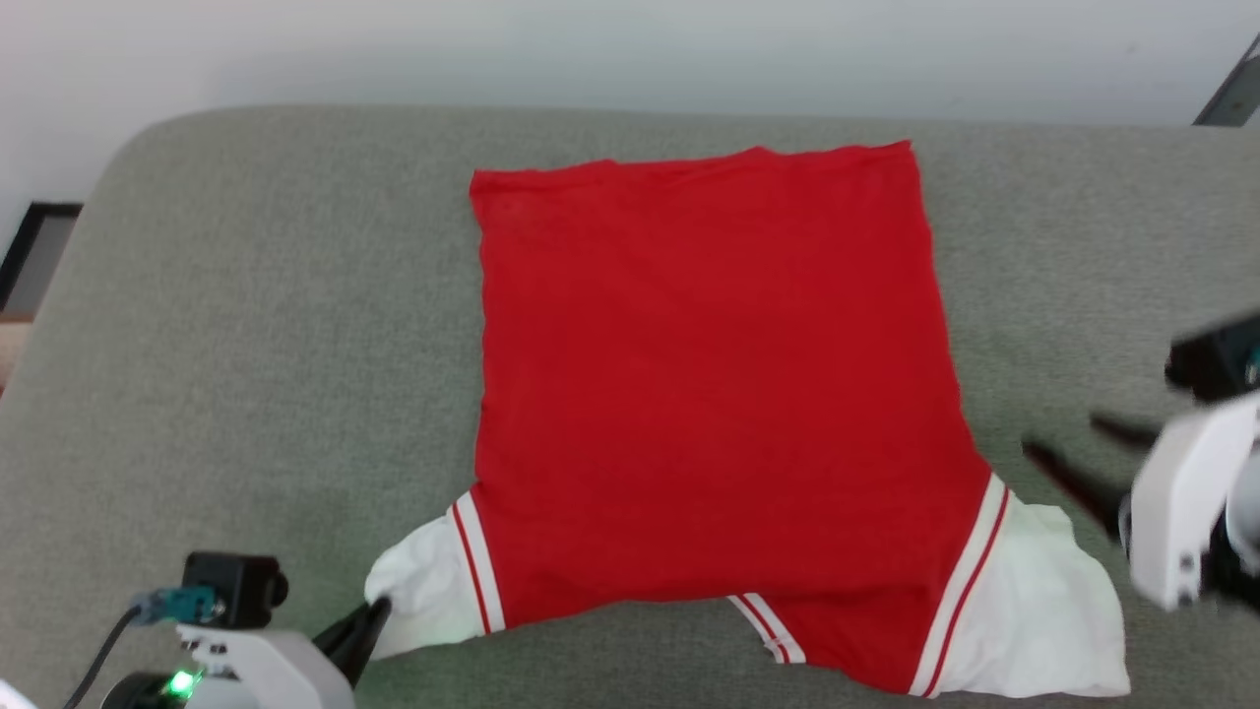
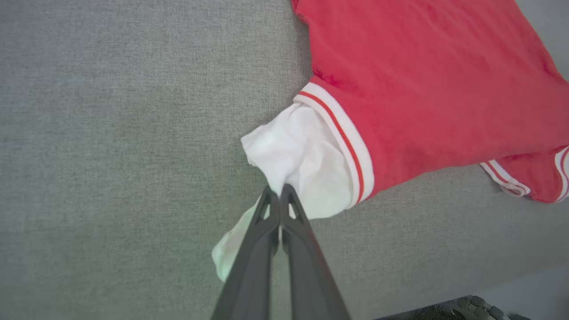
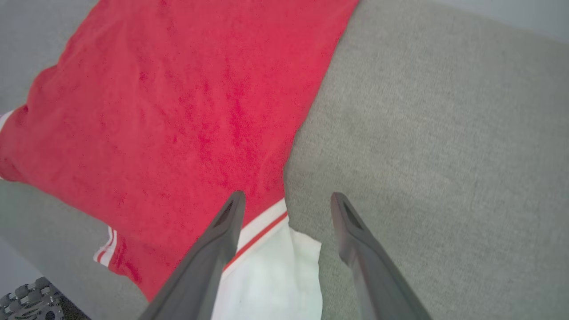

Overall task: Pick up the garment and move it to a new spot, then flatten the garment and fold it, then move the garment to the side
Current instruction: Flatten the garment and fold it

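Garment (image 1: 719,394) lies flat on grey fabric surface (image 1: 246,345).

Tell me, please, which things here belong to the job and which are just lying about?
Job: garment; left gripper, shut on its white lining; right gripper, open.
Lying about: grey cushion; dark frame at far left.

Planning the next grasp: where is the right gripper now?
Head view, right side: the right gripper is open over the grey cushion, just right of the garment, near the white lining at its lower right corner.
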`<state>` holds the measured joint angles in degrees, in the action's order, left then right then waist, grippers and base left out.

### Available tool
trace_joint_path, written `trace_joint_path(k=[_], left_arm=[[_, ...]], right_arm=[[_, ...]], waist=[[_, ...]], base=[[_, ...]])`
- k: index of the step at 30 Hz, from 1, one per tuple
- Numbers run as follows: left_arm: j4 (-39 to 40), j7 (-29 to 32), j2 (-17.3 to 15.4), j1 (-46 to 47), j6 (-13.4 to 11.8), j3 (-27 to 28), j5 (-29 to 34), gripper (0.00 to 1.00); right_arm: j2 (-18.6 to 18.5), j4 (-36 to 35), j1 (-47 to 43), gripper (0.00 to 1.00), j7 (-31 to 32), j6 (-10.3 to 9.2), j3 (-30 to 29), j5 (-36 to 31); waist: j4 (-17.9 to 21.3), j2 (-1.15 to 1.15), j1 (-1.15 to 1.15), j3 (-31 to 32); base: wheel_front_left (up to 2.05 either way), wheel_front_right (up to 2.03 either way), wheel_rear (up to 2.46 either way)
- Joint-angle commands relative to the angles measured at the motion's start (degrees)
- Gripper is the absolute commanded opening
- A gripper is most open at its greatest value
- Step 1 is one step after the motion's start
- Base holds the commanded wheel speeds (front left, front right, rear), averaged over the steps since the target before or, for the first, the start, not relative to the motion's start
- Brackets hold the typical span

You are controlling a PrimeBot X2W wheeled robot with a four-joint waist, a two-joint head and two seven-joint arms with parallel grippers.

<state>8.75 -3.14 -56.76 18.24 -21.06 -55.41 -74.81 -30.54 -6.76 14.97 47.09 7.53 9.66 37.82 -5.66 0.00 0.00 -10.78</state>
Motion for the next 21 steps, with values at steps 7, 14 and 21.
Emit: trace_joint_path(k=[7, 14, 21], left_arm=[[-0.13, -0.26, 2.55, 4.13, 1.8, -0.17, 2.94, 0.0], [-1.68, 1.43, 6.7, 9.13, 4.57, -1.34, 5.6, 0.0], [-5.34, 2.95, 11.58, 13.34, 8.18, -2.98, 7.39, 0.0]], right_arm=[[4.0, 10.5, 18.0, 1.0, -10.06, -0.09, 1.51, -7.92], [4.78, 32.82, 35.79, 1.0, -17.65, -0.09, 3.61, -12.1], [5.23, 52.04, 48.25, 1.0, -18.4, -0.09, 3.21, -15.36]], waist=[[-3.73, 0.0, 0.0, -5.34], [-9.23, 0.0, 0.0, -10.22], [-14.87, 0.0, 0.0, -14.11]], base=[[0.0, 0.0, 0.0], [0.0, 0.0, 0.0], [0.0, 0.0, 0.0]])
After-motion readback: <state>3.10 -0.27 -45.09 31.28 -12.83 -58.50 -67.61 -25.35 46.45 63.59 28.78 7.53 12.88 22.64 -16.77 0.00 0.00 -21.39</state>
